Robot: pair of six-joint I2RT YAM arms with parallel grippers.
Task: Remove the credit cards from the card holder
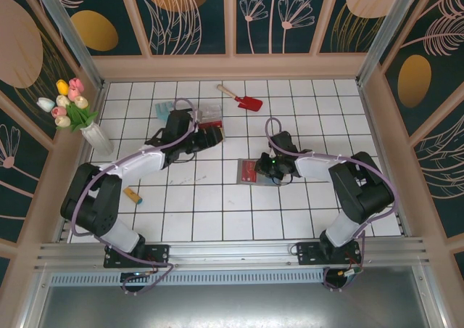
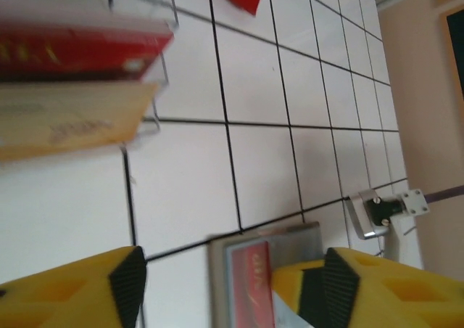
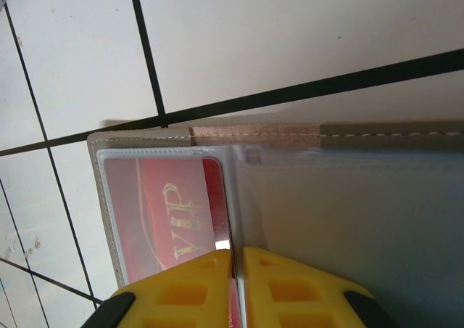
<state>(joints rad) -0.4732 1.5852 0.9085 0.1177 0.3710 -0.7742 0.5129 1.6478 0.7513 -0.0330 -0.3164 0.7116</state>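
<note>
White tiles from the top cam. Got the holder (image 1: 255,174) lying open just right of the table's (image 1: 217,219) centre, red card (image 1: 248,170) in its left pocket. Got the right gripper (image 1: 273,170) down on the holder's right half. Left gripper (image 1: 208,133) up beside the tray (image 1: 210,112) toward the far edge, shovel (image 1: 244,100) further back still.

Left wrist next: seeing yellow fingers (image 2: 87,288) spread wide, grasping nothing. Holder (image 2: 290,235) and red card (image 2: 250,273) flat on the tiles beyond them. Also spotting loose cards (image 2: 72,56), one red and one tan, in the tray (image 2: 163,74) at top left.

Right wrist: fingers (image 3: 188,288) clenched nearly together on the red card's (image 3: 159,212) right edge, right at the holder's (image 3: 362,197) fold. Card mostly tucked under the clear sleeve.
</note>
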